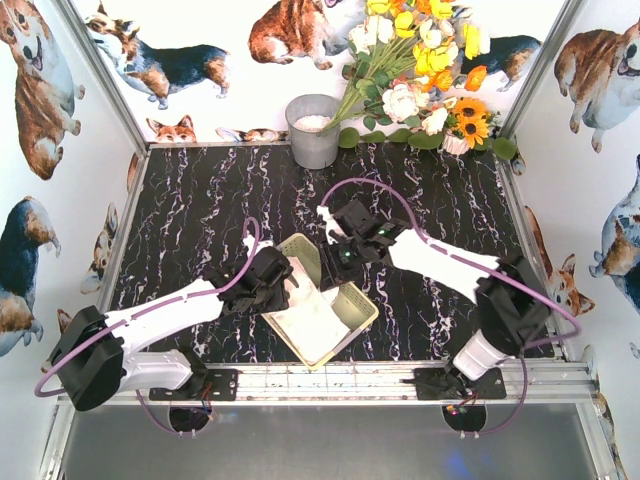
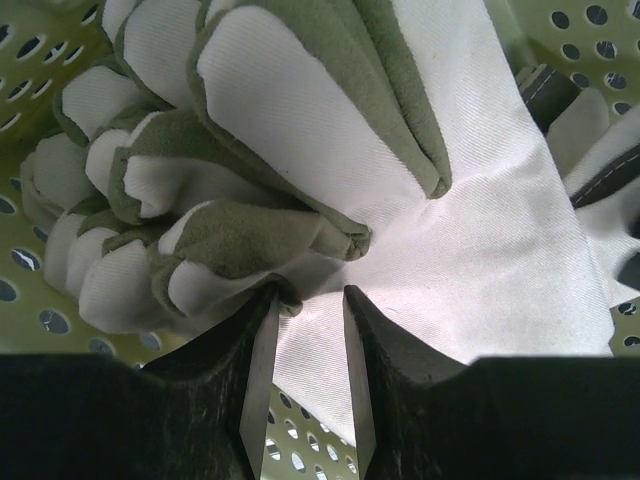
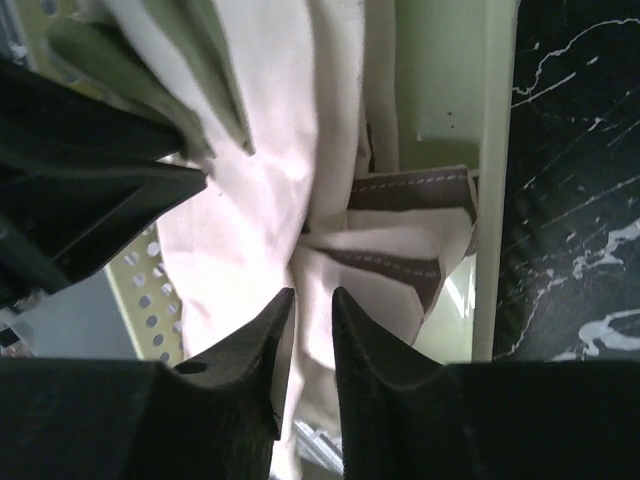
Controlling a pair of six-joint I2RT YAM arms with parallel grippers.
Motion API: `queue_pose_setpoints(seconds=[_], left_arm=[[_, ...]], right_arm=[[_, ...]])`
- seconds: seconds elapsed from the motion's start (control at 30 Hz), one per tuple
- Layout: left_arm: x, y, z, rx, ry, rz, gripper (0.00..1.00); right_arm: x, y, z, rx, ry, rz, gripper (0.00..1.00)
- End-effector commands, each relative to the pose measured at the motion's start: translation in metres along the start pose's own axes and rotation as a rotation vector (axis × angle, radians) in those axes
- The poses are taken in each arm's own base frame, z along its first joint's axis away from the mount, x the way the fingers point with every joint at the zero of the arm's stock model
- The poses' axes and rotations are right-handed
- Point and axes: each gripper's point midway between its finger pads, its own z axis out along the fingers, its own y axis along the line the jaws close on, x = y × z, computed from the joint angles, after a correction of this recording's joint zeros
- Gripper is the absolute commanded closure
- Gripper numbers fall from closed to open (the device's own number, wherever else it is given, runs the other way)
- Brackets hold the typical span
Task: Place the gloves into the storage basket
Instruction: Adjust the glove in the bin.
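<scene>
I can't read any text, label, brand, number or sign in any of my three views. The gloves (image 2: 480,250) show plain cream fabric with grey strips, the storage basket (image 1: 357,303) shows bare perforated plastic, and the grey bucket (image 1: 313,135) has an unmarked side. The walls (image 1: 60,180) carry printed dogs only.

The gloves (image 2: 480,220) are cream woven cloth with a fine twill weave, patched with soft, matt, suede-like grey-green strips. The storage basket (image 2: 590,40) is smooth pale-green plastic, and the counter (image 1: 200,220) a glossy black marble-look surface.
</scene>
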Motion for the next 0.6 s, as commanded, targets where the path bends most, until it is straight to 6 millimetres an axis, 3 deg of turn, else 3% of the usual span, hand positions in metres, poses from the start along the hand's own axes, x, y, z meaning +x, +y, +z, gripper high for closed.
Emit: queue_pose_setpoints(seconds=[0.0, 0.13, 0.27, 0.43, 0.53, 0.57], left_arm=[[0.011, 0.012, 0.007, -0.046, 0.047, 0.024, 0.72], [0.006, 0.008, 0.008, -0.043, 0.030, 0.021, 0.72], [-0.004, 0.001, 0.003, -0.029, 0.006, 0.036, 0.66], [-0.058, -0.045, -0.044, 0.110, -0.153, 0.112, 0.48], [-0.100, -0.067, -0.080, 0.138, -0.282, 0.166, 0.38], [-0.115, -0.073, -0.090, 0.136, -0.325, 0.183, 0.30]], right_arm=[[-0.018, -0.005, 0.023, 0.001, -0.047, 0.024, 0.79], [-0.005, -0.015, 0.040, 0.009, 0.006, 0.055, 0.81], [-0.008, -0.003, 0.033, -0.036, 0.001, 0.041, 0.78], [-0.031, 0.034, -0.028, -0.083, -0.122, -0.006, 0.60], [-0.047, 0.042, -0.069, -0.029, -0.245, -0.032, 0.48], [-0.055, 0.044, -0.084, -0.014, -0.298, -0.033, 0.44]])
